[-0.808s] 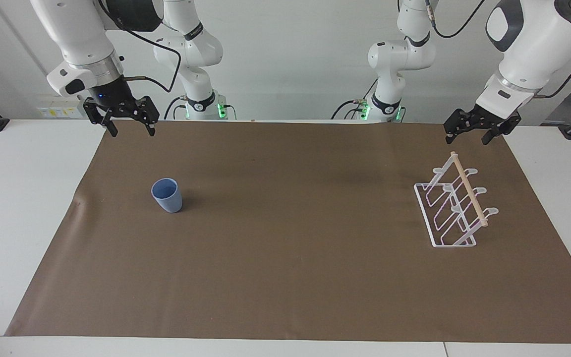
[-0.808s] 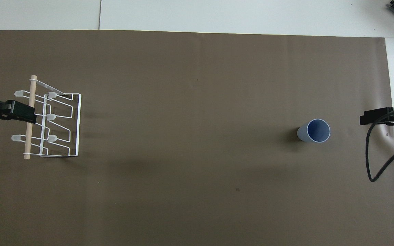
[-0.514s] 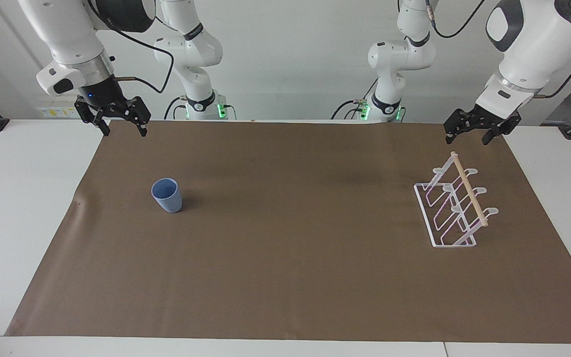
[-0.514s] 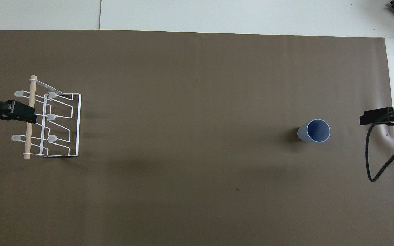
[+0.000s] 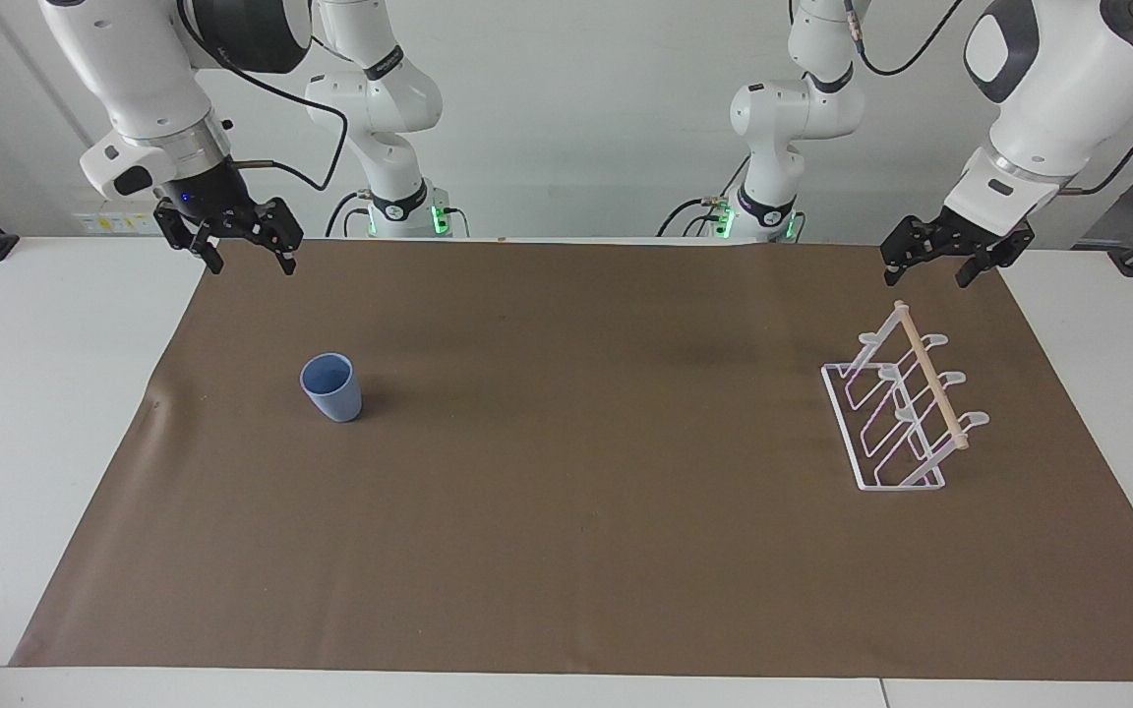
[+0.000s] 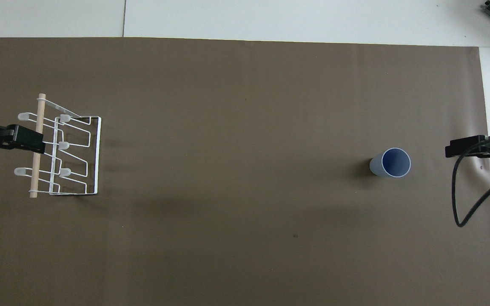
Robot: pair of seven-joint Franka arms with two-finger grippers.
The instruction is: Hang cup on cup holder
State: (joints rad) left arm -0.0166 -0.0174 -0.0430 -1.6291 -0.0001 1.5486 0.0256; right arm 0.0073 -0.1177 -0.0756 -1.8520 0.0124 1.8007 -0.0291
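The light-blue cup [image 5: 332, 388] stands upright, mouth up, on the brown mat toward the right arm's end of the table; it also shows in the overhead view [image 6: 391, 162]. The white wire cup holder [image 5: 896, 413] with its wooden dowel stands toward the left arm's end, seen from above too [image 6: 64, 153]. My right gripper [image 5: 250, 264] is open and empty, raised over the mat's edge, well apart from the cup. My left gripper [image 5: 928, 275] is open and empty, raised over the mat by the holder's end nearest the robots.
The brown mat [image 5: 576, 511] covers most of the white table [image 5: 45, 393]. A black cable [image 6: 462, 204] hangs from the right arm over the mat's edge.
My right gripper has come down slightly. The left arm, the cup and the holder have not moved.
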